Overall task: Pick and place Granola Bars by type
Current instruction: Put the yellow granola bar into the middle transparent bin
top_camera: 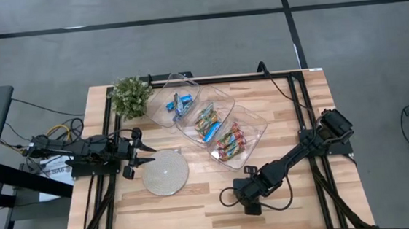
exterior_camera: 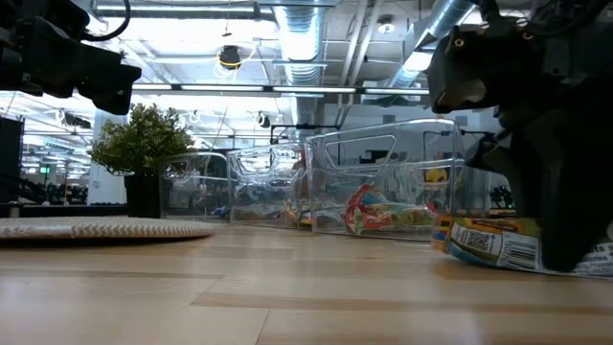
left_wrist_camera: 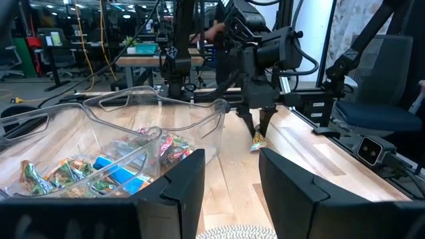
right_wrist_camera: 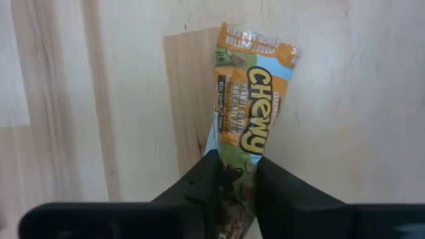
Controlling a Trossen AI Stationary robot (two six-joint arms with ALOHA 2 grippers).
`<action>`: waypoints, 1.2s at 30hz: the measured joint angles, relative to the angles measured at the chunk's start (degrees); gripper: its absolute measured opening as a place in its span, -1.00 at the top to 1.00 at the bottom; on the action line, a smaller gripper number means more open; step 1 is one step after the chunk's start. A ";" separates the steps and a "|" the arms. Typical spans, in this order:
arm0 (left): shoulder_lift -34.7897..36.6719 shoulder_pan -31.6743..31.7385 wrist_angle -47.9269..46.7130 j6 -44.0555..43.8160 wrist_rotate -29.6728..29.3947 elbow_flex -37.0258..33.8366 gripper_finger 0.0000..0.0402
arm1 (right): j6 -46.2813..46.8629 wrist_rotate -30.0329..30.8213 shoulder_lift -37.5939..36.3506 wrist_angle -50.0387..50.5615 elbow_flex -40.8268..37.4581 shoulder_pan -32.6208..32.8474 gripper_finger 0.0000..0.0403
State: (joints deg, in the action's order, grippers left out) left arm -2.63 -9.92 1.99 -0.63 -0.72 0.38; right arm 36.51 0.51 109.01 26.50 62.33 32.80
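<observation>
Granola bar in hand: 1 bar (right_wrist_camera: 247, 126) with an orange, green and pale-blue wrapper lies flat on the table (top_camera: 197, 203), at about 6 o'clock from the trays in the high view; its middle is pinched between the right gripper's fingers.
Right gripper: the right gripper (right_wrist_camera: 232, 178) is down at the tabletop, jaws narrowed onto the bar's middle; the low view shows the wrapper resting on the wood beneath it, so I judge it gripped but not lifted.
Why the middle: taking a flat wrapper by its middle probably gives the fingers a steady hold, since the bar is narrow enough for a grip across its width.
Trays: 3 clear trays sit in a diagonal row running from 11 o'clock to 5 o'clock near the table's middle.
Far tray: the tray (top_camera: 162, 116) at the 11 o'clock end holds blue-and-white bars (top_camera: 179, 105).
Middle and near trays: the middle tray (top_camera: 223, 98) and the near tray (top_camera: 256, 118) both hold multicoloured bars, so the sorting looks well advanced.
Likely destination: by its colours I judge this bar belongs with the multicoloured ones, at roughly 12 o'clock from the gripper.
Left gripper: the left gripper (top_camera: 136, 152) hovers at 9 o'clock, partly open and holding nothing, just beside the round grey disc (top_camera: 165, 172).
Plant: a small potted plant (top_camera: 130, 97) stands at 10 o'clock, clear of the work.
</observation>
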 joint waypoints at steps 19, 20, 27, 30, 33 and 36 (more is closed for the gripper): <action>0.00 -0.01 -0.01 0.01 -0.05 -0.01 0.31 | 2.97 -11.46 0.63 -14.41 5.31 -1.38 0.76; 0.00 -0.01 0.01 -0.01 -0.05 0.00 0.31 | 4.12 -11.54 0.59 -16.18 5.33 -1.70 0.76; 0.00 -0.01 0.01 0.00 -0.08 -0.02 0.31 | 10.46 -13.06 0.57 -28.84 5.33 -4.10 0.76; 0.00 0.01 0.01 -0.01 -0.08 0.00 0.31 | 13.61 -14.89 0.46 -36.27 5.33 -5.70 0.76; 0.02 -0.01 0.01 0.00 -0.08 -0.02 0.31 | 16.74 -15.23 0.42 -43.87 5.33 -7.04 0.76; 0.02 0.00 0.01 0.01 -0.08 0.00 0.31 | 19.88 -15.25 0.37 -50.08 5.38 -8.58 0.76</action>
State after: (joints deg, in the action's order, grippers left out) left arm -2.61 -9.93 2.00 -0.62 -0.80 0.38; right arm 56.38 -14.74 109.38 -23.59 67.70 24.22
